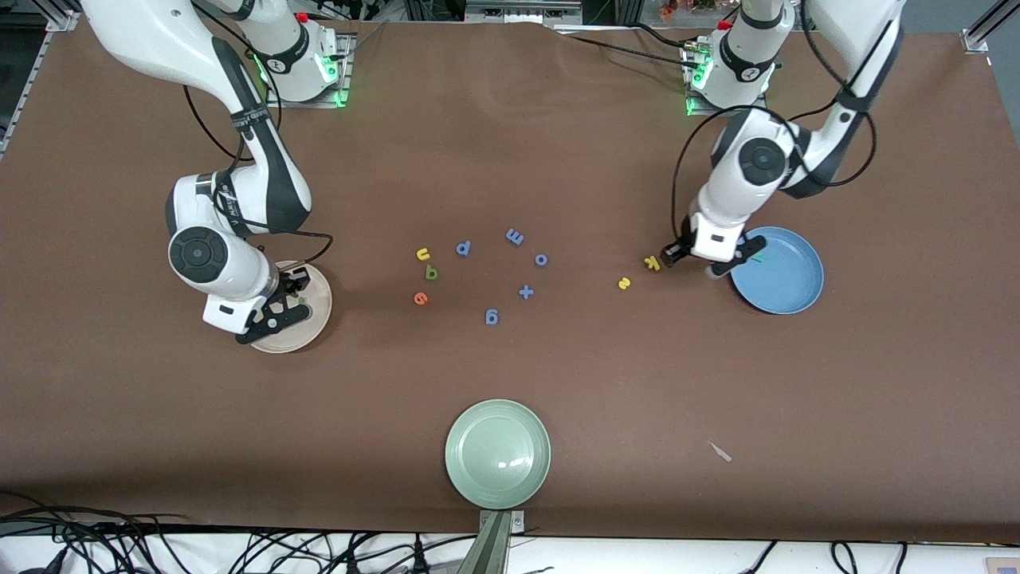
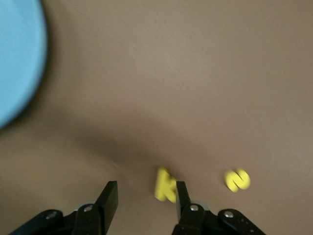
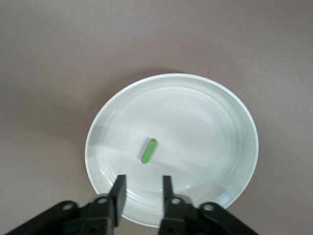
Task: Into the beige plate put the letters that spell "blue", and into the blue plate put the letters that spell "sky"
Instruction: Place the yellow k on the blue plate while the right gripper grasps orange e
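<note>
right gripper (image 3: 142, 188) over beige plate (image 3: 215, 112), fingers apart, empty (green l (image 3: 148, 150) lies in plate) | left gripper (image 2: 145, 193) by yellow k (image 2: 165, 185), fingers apart, empty

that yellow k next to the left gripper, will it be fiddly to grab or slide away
Probably fiddly. The yellow k looks tiny and lies flat on the table, so the left gripper has little height to pinch. It looks light, so a fingertip brushing it would likely push it along the brown cover. Being flat, it shouldn't roll or tip.
</note>
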